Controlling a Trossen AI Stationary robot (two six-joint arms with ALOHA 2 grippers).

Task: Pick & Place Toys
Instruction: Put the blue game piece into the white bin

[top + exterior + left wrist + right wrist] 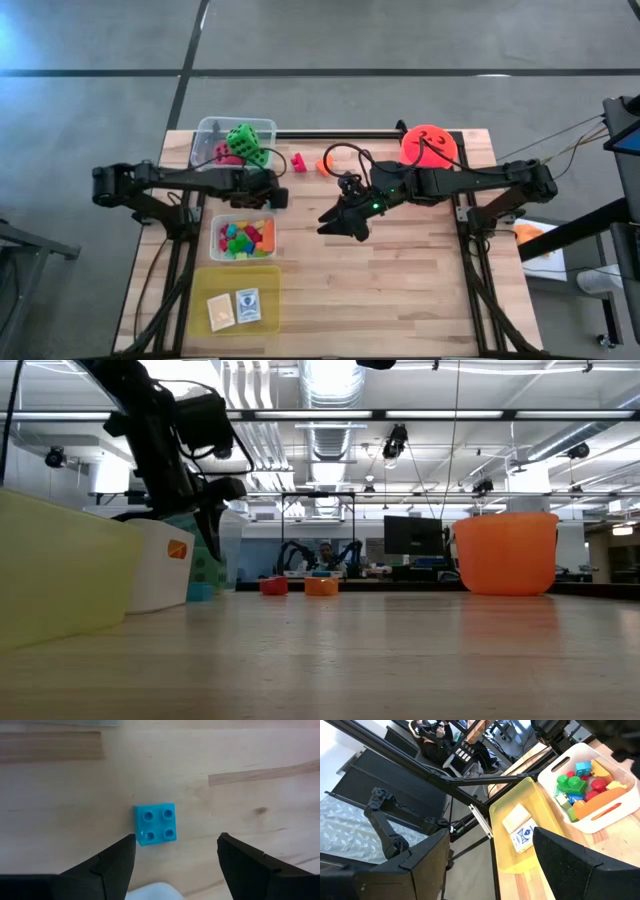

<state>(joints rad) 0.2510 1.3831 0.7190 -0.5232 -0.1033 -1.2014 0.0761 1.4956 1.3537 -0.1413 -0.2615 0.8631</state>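
A blue four-stud block (155,823) lies flat on the wooden table, studs up. My left gripper (175,837) hangs over it, open, with one finger on each side and touching nothing. In the high view the left gripper (270,194) stands between the clear tub and the white bin and hides the block. My right gripper (340,222) is open and empty above the table's middle; it also shows in its own wrist view (490,832). A pink block (298,162) and an orange block (322,165) lie near the far edge.
A clear tub (212,128) at the far left holds green and pink dice. A white bin (243,219) holds several bright blocks. A yellow tray (200,300) at the near left holds two cards. A red-orange bucket (430,146) stands at the far right.
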